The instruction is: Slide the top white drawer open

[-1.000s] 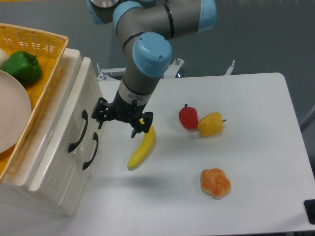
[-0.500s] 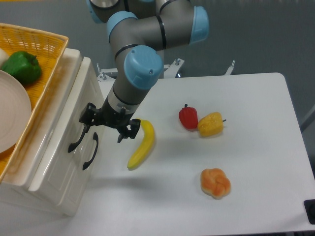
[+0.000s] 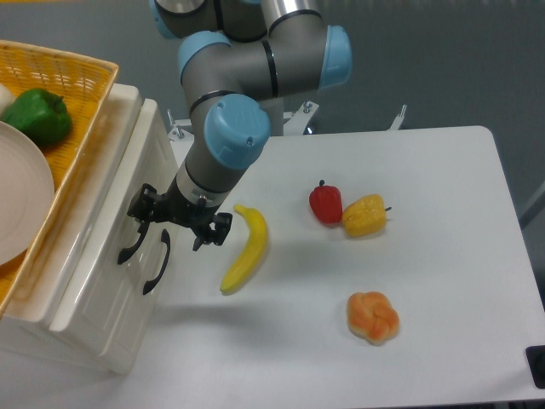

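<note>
Awaiting pull: top white drawer (image 3: 128,200), rigid, glossy, probably slippery; grasp its curved black handle (image 3: 134,241). End effector (image 3: 177,219) spread open at it, gripping nothing.

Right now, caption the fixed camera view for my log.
Open gripper at the shut top white drawer, by its black handle; banana alongside.

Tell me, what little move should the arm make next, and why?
Probably ease a touch further left and close on the upper handle. The gripper hangs right at the top drawer, its jaws apparently open, and the drawer looks shut. I can't tell whether they already straddle the handle.
</note>
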